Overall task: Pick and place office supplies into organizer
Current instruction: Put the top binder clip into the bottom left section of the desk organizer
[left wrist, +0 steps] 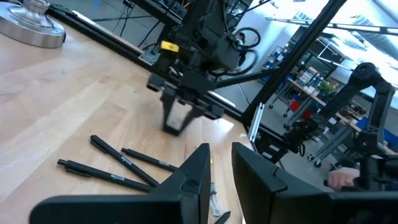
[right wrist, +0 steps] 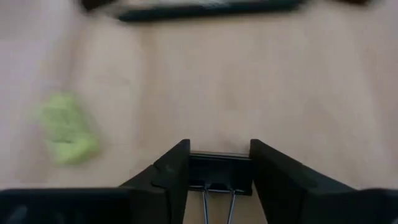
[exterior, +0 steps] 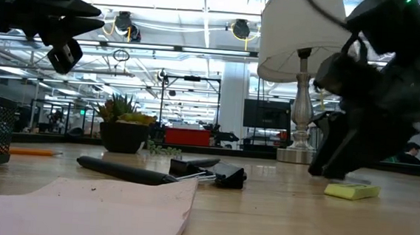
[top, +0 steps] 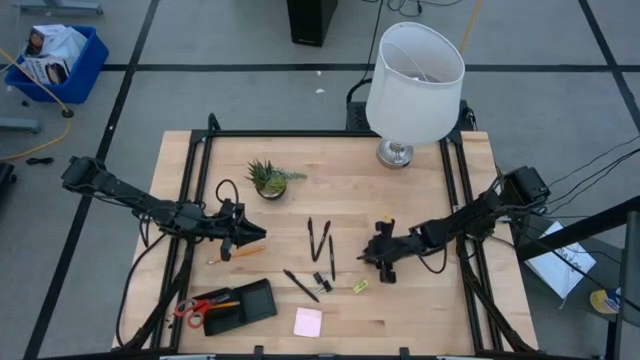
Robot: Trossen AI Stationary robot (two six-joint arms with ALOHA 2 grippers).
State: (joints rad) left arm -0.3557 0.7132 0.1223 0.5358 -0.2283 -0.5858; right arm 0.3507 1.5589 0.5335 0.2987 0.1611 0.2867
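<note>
1. High view, arm poses. My left arm reaches in from the worktop's (top: 420,310) left edge, long and high; its left gripper (top: 238,240) sits well above the orange pencil (top: 240,253). My right arm comes in from the right edge, and the right gripper (top: 384,262) points down at the worktop near the yellow-green block (top: 359,286).

2. High view, task items. The organizer (top: 255,302) lies at the front left corner with the red-handled scissors (top: 196,307) at its left end. The pink sticky-note pad (top: 307,321) sits just right of it by the front edge. Three black pens (top: 320,240) lie mid-worktop, a fourth pen (top: 299,285) and a black clip (top: 322,283) closer to the front.

3. High view, open room. Bare wood lies along the right front. The potted plant (top: 268,179) and lamp (top: 412,85) stand at the back.

4. Low view. The right gripper (exterior: 332,167) comes down to the worktop just beside the block (exterior: 351,190). The left one (exterior: 65,52) hangs well above the surface. Pad (exterior: 85,209), pen (exterior: 121,171) and clip (exterior: 224,175) lie in front.

5. Left wrist view. My left fingers (left wrist: 193,177) stand a narrow gap apart with nothing between them; pens (left wrist: 118,165) lie beyond.

6. Right wrist view. My right fingers (right wrist: 171,171) close on a black binder clip (right wrist: 219,169), its wire handles toward the camera; the block (right wrist: 65,127) lies off to one side, apart.
</note>
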